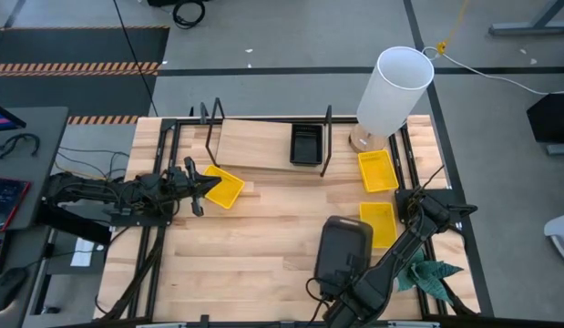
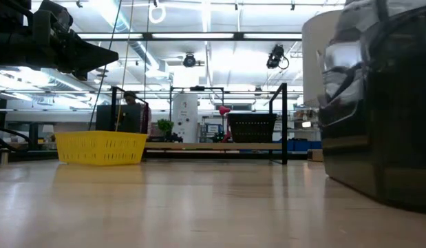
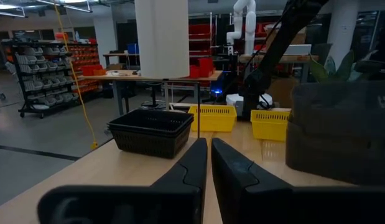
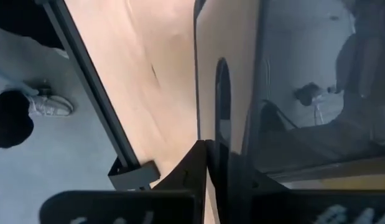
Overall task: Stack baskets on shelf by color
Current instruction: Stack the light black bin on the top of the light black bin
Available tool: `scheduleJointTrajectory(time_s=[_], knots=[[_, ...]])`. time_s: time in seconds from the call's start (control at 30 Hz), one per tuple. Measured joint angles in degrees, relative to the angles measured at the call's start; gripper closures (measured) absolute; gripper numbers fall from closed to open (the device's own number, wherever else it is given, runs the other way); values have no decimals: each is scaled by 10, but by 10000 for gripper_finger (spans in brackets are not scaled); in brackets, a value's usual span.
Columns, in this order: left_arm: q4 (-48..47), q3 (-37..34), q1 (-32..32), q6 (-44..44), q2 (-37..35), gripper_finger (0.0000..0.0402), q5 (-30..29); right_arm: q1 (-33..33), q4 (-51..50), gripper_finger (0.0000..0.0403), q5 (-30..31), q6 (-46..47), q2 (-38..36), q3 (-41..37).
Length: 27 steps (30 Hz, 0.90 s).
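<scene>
from above, i am seeing the left gripper (image 1: 201,187) hovering at a yellow basket (image 1: 223,186) just in front of the shelf (image 1: 254,146), where a black basket (image 1: 306,144) is sitting. the right gripper (image 1: 411,202) is resting beside another yellow basket (image 1: 378,223). the left wrist view is showing its fingers (image 3: 195,165) pressed together, empty. the right wrist view is showing fingers (image 4: 195,163) clenched, the wall of a black bin between them.
</scene>
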Motion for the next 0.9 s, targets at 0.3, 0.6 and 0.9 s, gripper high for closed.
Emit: scheduleJointTrajectory(time_s=[0.3,0.6,0.9], knots=[[0,0,0,0,0,370,0,-1,-3,379,8,37,0,0],[0,0,0,0,0,374,0,-9,-6,328,-7,58,0,0],[0,0,0,0,0,366,0,-35,7,283,-21,43,0,11]])
